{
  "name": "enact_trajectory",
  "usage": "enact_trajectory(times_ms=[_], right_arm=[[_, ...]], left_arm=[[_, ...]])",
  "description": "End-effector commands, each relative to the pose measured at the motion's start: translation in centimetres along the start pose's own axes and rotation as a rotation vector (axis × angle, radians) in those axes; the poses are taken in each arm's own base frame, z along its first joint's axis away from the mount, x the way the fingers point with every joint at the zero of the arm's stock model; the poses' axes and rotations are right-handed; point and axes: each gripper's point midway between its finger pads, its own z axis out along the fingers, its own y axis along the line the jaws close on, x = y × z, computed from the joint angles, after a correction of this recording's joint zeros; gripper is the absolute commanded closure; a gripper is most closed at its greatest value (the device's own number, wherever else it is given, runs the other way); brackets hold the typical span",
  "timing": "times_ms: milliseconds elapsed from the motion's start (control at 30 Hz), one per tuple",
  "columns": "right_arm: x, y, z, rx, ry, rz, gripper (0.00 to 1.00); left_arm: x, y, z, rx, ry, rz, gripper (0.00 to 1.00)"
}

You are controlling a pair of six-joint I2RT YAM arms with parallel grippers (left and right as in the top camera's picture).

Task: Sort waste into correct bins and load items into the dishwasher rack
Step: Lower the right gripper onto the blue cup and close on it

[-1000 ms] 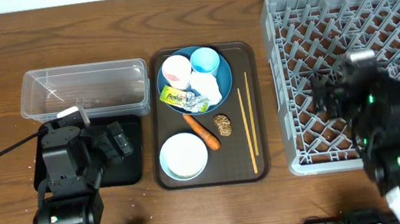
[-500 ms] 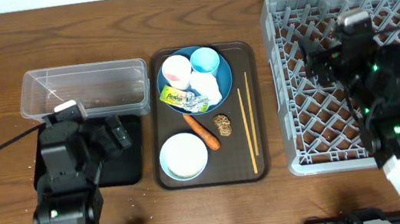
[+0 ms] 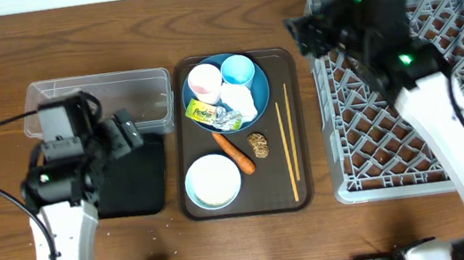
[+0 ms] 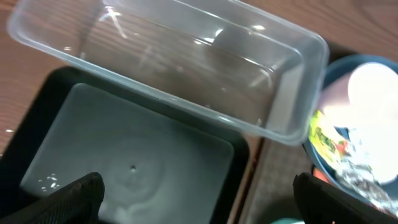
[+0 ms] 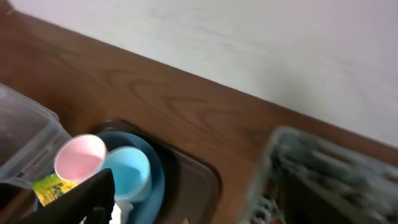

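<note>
On the brown serving tray (image 3: pixel 302 184), a dark-blue bowl (image 3: pixel 258 91) holds a pink cup (image 3: pixel 204 81), a light-blue cup (image 3: pixel 238 70), a white napkin (image 3: pixel 239 102) and a yellow-green wrapper (image 3: pixel 203 113). Below it lie a carrot (image 3: pixel 235 153), a brown food piece (image 3: pixel 258 144), a white bowl (image 3: pixel 213 180) and chopsticks (image 3: pixel 288 149). My left gripper (image 3: pixel 127 137) hangs open over the black tray (image 4: pixel 124 149), beside the clear tub (image 4: pixel 174 62). My right gripper (image 3: pixel 300 36) is open and empty at the rack's (image 3: pixel 424 87) far-left corner, facing the cups (image 5: pixel 126 173).
The clear tub (image 3: pixel 98 103) and black tray (image 3: pixel 145 182) sit left of the serving tray. The grey rack fills the right side. A white wall (image 5: pixel 249 43) runs behind the table. Bare wood lies along the front edge.
My right arm swung from over the rack's middle up and left to its far-left corner, its jaws narrowing a little. My left arm shifted back toward the clear tub, still open.
</note>
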Motion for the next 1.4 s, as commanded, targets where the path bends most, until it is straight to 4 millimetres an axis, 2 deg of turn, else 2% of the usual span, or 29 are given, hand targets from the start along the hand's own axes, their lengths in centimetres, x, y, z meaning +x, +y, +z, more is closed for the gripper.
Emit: enact_trajectory(times_ms=[0,167,233,367,500,867,967,1100,1367], right_arm=[[-1.0,2.3,2.4,-0.050,0.028,-0.033,0.24],[0.0,5.8,6.0,-0.117,0.087,-0.064,0.28],[1.0,7.1,7.3,-0.139,0.107,-0.074,0.32],[3.3,8.8,9.2,-0.158,0.168,-0.090,0.32],[4.4,8.7,9.8,-0.107,0.200,-0.105,0.32],[4.7,7.9,9.8,-0.060,0.213,-0.111,0.35],[5.1,7.9,9.9,-0.060,0.225,-0.110,0.39],[6.9,7.8,10.9,-0.058,0.276,-0.097,0.46],[12.1,7.8,14.1,-0.045,0.400,-0.009,0.64]], left_arm=[[-1.5,1.5,-0.2,-0.035,-0.020,-0.078,0.02],[-1.2,2.6,0.0,-0.060,-0.001,-0.104,0.02],[-1.2,2.7,0.0,-0.062,0.000,-0.107,0.02],[-1.2,2.7,0.0,-0.063,-0.001,-0.107,0.02],[-1.2,2.7,0.0,-0.063,0.000,-0.107,0.02],[-1.2,2.7,0.0,-0.062,0.000,-0.108,0.02],[-1.2,2.7,0.0,-0.063,0.000,-0.108,0.02],[-1.2,2.7,0.0,-0.063,0.000,-0.108,0.02],[-1.2,2.7,0.0,-0.062,0.001,-0.107,0.02]])
